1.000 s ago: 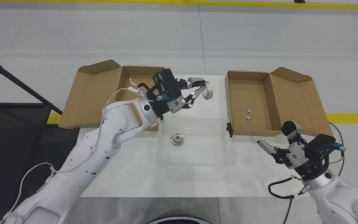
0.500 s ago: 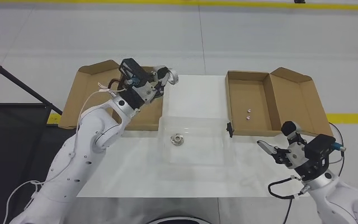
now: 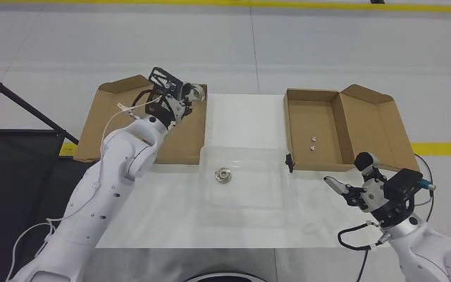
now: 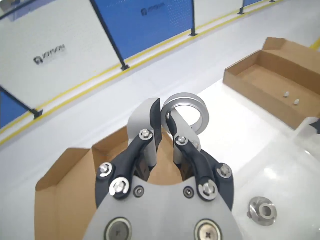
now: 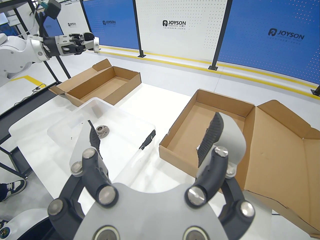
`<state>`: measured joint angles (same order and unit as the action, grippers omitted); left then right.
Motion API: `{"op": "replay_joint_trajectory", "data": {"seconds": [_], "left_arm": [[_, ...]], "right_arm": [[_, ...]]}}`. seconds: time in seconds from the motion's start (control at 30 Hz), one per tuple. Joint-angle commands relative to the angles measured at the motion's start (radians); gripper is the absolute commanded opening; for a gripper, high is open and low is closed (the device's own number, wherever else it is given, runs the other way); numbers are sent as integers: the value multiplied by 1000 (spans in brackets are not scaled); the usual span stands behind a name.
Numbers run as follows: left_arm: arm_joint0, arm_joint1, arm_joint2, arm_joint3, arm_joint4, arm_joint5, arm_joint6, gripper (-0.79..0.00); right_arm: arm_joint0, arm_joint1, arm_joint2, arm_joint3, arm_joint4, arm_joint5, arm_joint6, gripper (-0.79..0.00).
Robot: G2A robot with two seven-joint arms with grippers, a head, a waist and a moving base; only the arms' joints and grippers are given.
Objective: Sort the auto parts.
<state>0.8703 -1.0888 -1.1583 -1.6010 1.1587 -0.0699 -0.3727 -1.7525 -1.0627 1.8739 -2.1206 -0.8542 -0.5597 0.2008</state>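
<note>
My left gripper [image 4: 163,119] [image 3: 189,94] is shut on the rim of a silver metal ring [image 4: 184,114] [image 3: 198,92], held in the air above the far edge of the left cardboard box [image 3: 180,134] [image 5: 105,86]. A flanged metal hub [image 3: 223,174] [image 4: 262,211] [image 5: 102,131] lies in the clear plastic bin [image 3: 243,201] [image 5: 75,123] at the table's middle. Two small metal bolts [image 3: 312,144] [image 4: 290,97] rest in the right cardboard box [image 3: 313,158] [image 5: 185,131]. My right gripper [image 5: 155,138] [image 3: 340,188] hangs open near the table's right front, holding nothing.
Both cardboard boxes have their lids folded outward, past the table's left and right ends. A black clip [image 3: 288,161] [image 5: 147,139] sits on the bin's right rim. The white tabletop [image 3: 169,218] lies bare in front of the bin.
My left arm has swung the ring leftward, from above the table's back centre to above the left box's far edge. The right arm has not moved.
</note>
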Motion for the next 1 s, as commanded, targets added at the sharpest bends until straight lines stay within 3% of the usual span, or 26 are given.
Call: {"op": "replay_joint_trajectory", "data": {"seconds": [0.0,0.2,0.37,0.63,0.8,0.83,0.97], "left_arm": [[-31,-3,-14,69,-31,21,-72,-785],[-153,-28,12,330,-156,10,-210,-785],[-274,-60,96,537,-210,-26,-355,-785],[-412,-122,213,782,-290,-90,-468,-785],[-469,-156,260,890,-311,-103,-467,-785],[-477,-162,268,907,-311,-103,-464,-754],[-503,-183,290,963,-319,-113,-447,-339]], "right_arm": [[0,0,0,0,0,0,0,0],[0,0,0,0,0,0,0,0],[0,0,0,0,0,0,0,0],[0,0,0,0,0,0,0,0],[0,0,0,0,0,0,0,0],[0,0,0,0,0,0,0,0],[0,0,0,0,0,0,0,0]]}}
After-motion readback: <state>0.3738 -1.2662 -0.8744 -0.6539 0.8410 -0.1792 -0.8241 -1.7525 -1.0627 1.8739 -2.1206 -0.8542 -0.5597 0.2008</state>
